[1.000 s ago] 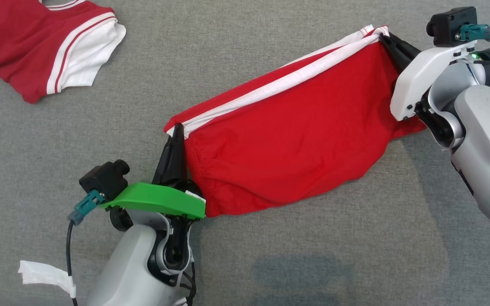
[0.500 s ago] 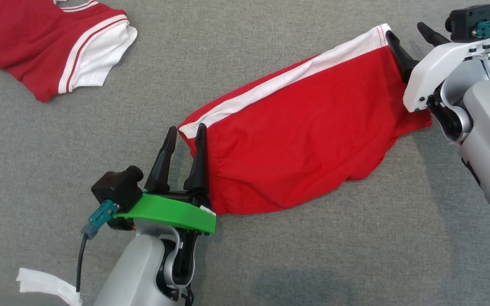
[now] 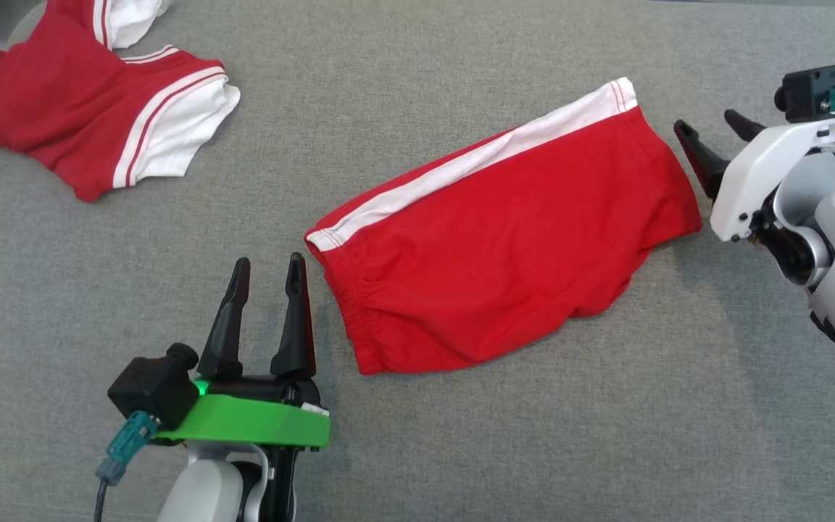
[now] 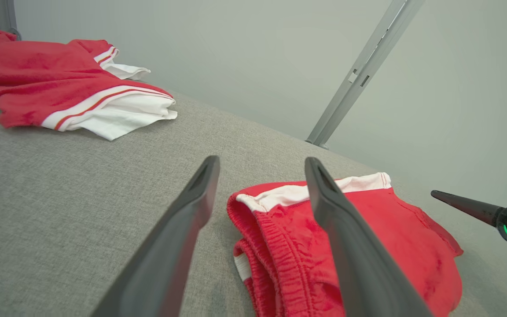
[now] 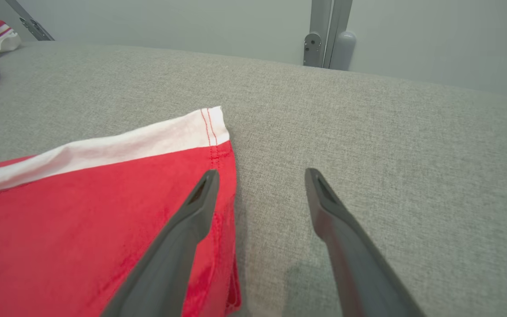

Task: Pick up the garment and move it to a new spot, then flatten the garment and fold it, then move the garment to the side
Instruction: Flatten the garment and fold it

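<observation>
The left pincer is standing wide open and holding nothing, just beside the gathered end of the red garment. The right pincer is gaping equally wide, empty, just off the opposite end. The garment is lying between them on the grey table, its robot-side edge bulging. A next grasp may be catching one layer only, dragging the layers apart. No brand or writing is showing anywhere readable.
</observation>
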{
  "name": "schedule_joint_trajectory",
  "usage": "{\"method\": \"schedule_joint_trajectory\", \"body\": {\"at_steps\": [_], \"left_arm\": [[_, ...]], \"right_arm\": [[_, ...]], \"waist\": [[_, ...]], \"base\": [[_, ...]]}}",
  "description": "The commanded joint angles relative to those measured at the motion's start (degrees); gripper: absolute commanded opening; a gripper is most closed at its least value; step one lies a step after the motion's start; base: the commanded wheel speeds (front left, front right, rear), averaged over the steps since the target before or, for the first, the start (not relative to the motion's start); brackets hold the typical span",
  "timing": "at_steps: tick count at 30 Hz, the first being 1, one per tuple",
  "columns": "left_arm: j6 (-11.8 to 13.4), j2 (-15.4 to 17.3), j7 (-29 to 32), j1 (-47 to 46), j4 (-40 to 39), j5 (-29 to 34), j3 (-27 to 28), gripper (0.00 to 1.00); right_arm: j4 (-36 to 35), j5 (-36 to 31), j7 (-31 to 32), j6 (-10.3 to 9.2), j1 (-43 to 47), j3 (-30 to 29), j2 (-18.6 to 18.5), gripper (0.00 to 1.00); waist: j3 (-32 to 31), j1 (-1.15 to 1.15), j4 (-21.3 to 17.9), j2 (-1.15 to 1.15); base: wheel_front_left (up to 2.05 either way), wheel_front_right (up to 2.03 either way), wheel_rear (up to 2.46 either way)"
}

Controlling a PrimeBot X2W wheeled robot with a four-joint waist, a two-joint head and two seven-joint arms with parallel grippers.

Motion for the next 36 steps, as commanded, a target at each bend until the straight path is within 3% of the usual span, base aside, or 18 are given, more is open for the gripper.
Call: {"method": "schedule_joint_trajectory", "body": {"at_steps": [1,17,18,19,20,21,28,36], "left_arm": [[0.1,0.2,0.0,0.7,-0.9,0.8,0.5,1.0],[1.1,0.2,0.0,3.1,-3.6,0.6,1.1,1.0],[1.2,0.2,0.0,3.1,-3.7,0.6,1.1,1.0],[1.3,0.2,0.0,3.2,-3.7,0.5,1.2,1.0],[1.4,0.2,0.0,3.2,-3.8,0.5,1.3,1.0],[1.5,0.2,0.0,3.3,-3.9,0.4,1.3,1.0],[1.0,0.2,0.0,3.5,-4.0,1.5,2.0,1.0],[0.0,0.2,0.0,4.2,-3.3,3.1,2.8,1.0]], "right_arm": [[-0.4,0.9,0.8,-0.04,1.3,0.4,-0.2,1.0],[8.0,3.2,8.8,-0.03,3.3,1.9,1.8,1.0],[8.1,3.4,9.3,-0.03,3.5,2.1,2.0,0.57],[8.1,3.8,10.0,-0.02,3.8,2.3,2.1,0.33],[8.0,4.0,10.4,-0.02,4.1,2.5,2.2,0.22],[7.8,4.2,10.6,-0.02,4.3,2.7,2.3,0.0],[3.6,6.9,8.3,-0.03,5.7,2.2,1.9,0.0],[-2.6,9.9,1.7,-0.03,10.4,0.6,-0.3,0.0]], "waist": [[-1.1,0.0,0.5,0.0],[-1.2,0.0,5.5,0.0],[-1.2,0.0,5.5,0.0],[-1.3,0.0,5.5,0.0],[-1.3,0.0,5.4,0.0],[-1.4,0.0,5.2,0.0],[-2.1,0.0,2.5,0.0],[-3.7,0.0,-3.6,0.0]], "base": [[0.0,0.0,0.0],[0.0,0.0,0.0],[0.0,0.0,0.0],[0.0,0.0,0.0],[0.0,0.0,0.0],[0.0,0.0,0.0],[0.0,0.0,0.0],[0.0,0.0,0.0]]}}
